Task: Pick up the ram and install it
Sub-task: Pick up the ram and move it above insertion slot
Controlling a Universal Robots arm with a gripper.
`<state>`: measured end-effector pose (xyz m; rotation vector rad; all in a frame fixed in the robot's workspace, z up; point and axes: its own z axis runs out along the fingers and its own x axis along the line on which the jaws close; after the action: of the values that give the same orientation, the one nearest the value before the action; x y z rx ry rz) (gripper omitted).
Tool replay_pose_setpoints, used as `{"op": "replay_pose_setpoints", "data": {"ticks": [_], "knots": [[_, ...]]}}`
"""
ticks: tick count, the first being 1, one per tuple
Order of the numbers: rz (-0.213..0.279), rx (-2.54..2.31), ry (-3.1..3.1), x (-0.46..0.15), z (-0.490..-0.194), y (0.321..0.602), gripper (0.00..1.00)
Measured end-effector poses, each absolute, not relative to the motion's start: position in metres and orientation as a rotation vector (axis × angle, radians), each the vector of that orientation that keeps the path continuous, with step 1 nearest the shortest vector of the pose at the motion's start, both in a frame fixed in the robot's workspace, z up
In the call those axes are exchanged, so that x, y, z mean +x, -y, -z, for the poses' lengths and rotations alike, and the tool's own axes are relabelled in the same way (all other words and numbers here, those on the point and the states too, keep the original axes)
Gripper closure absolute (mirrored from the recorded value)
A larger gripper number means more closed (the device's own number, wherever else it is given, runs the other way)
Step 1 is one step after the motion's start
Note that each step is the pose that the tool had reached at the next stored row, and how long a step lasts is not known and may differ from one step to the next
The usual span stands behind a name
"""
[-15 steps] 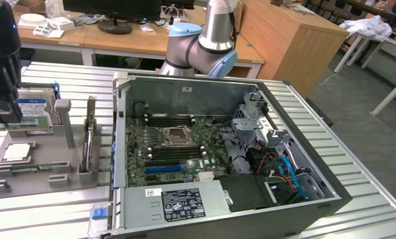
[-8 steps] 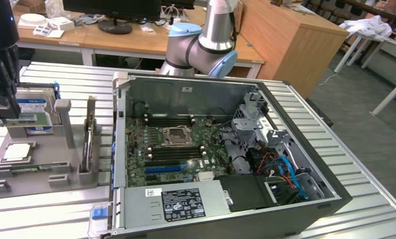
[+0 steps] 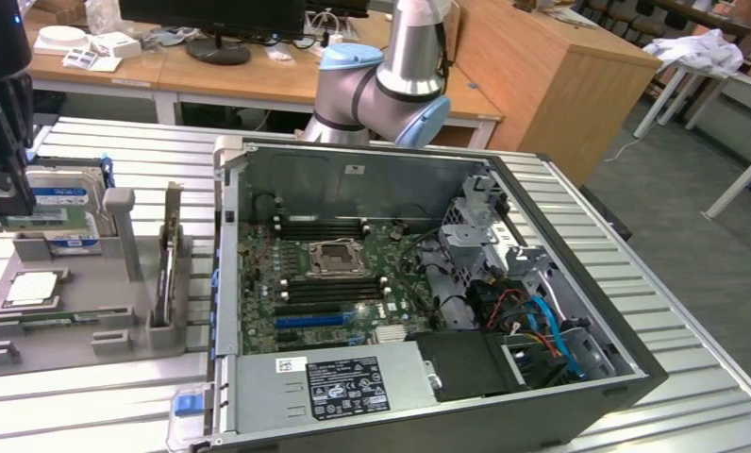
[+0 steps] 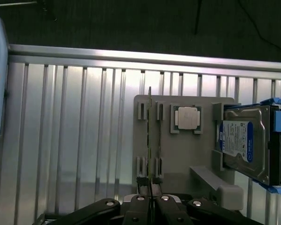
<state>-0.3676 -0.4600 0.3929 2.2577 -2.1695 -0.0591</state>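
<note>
1. Long, narrow, flat green circuit-board ram (image 4: 150, 136): edge-on in the wrist view, a thin line, with its middle pinched between the fingers.
2. Black two-finger gripper (image 4: 150, 191): jaws all but fully closed, clamped on the flat faces of the ram.
3. The ram lines up over a flat grey plastic fixture tray (image 4: 187, 154), between two pairs of grey slotted posts (image 4: 141, 111). Cannot tell whether its lower edge clears them.
4. On the tray near the ram is a small square silver processor chip (image 4: 187, 117) in its recess. Beyond that, a silver hard drive (image 4: 241, 143) with a blue-white label sits in a blue-edged bracket at the tray's end.
5. The tray rests on a ribbed aluminium table (image 4: 75, 140).
6. Exterior view: the gripper's dark body hangs at the exterior view's left, above the tray's hard-drive end, well apart from the open dark-grey computer case (image 3: 627, 377).
7. Inside the case is a green motherboard (image 3: 338, 283) with black memory slots either side of the socket.
8. A silver robot arm (image 3: 389, 85) with pale-blue joints stands behind the case.
</note>
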Motion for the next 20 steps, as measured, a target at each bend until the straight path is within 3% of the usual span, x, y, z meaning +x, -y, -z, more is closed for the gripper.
{"op": "replay_pose_setpoints", "data": {"ticks": [20], "knots": [[0.059,2.258,2.169,-0.3643,-0.4015,0.4599,0.88]]}}
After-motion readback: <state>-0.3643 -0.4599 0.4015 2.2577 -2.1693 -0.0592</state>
